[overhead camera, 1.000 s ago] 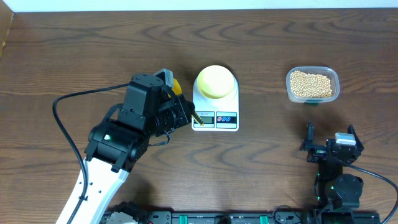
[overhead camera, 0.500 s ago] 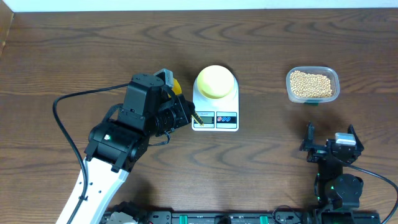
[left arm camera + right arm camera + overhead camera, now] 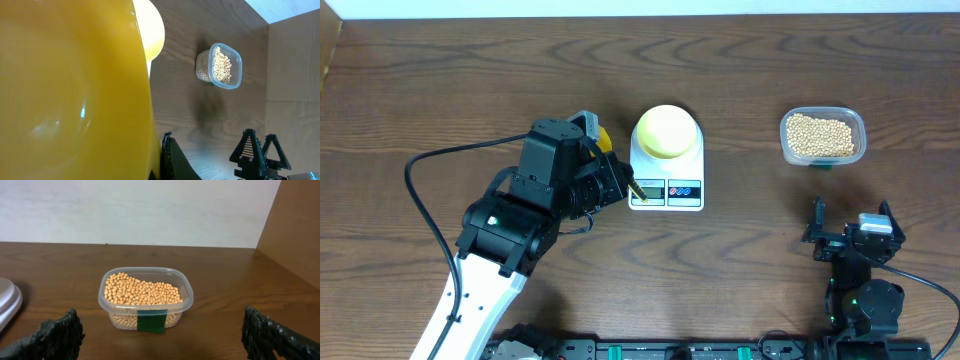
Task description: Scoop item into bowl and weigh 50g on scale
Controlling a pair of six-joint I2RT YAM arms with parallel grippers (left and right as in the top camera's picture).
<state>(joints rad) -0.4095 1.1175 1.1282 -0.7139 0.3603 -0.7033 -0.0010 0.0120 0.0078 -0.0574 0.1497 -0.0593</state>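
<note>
Left of the scale (image 3: 692, 162), my left gripper (image 3: 625, 185) clamps the scoop (image 3: 70, 90); beans (image 3: 821, 135) lie far right of it, nearer my open right gripper (image 3: 850, 225).

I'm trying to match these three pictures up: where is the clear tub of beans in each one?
Overhead: tub of beans, upper right.
Left wrist: tub upper middle, right of the yellow scoop.
Right wrist: tub in the centre.
Shared landmark: the green label on the tub's side.
</note>
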